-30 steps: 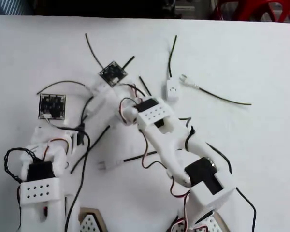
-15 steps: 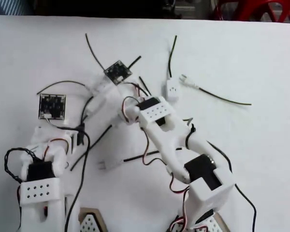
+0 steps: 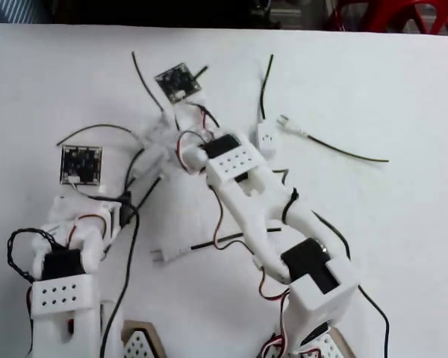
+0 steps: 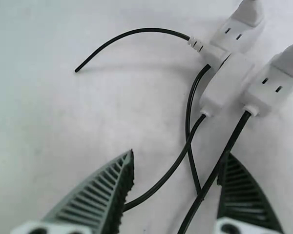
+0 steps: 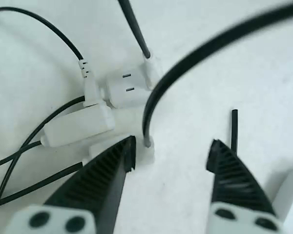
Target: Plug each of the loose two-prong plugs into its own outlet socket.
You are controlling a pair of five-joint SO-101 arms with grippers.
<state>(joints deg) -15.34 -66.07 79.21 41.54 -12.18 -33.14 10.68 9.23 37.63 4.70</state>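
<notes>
outlet socket (image 5: 123, 86) near right hand (image 5: 172, 144) (spread wide, gripping nothing).

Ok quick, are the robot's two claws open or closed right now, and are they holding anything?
Left gripper: open, holding nothing.
Right gripper: open, holding nothing.

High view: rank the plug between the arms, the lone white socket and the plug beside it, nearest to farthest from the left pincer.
1. plug between the arms, low, centre.
2. lone white socket, upper middle.
3. plug beside the socket, farther right.
</notes>
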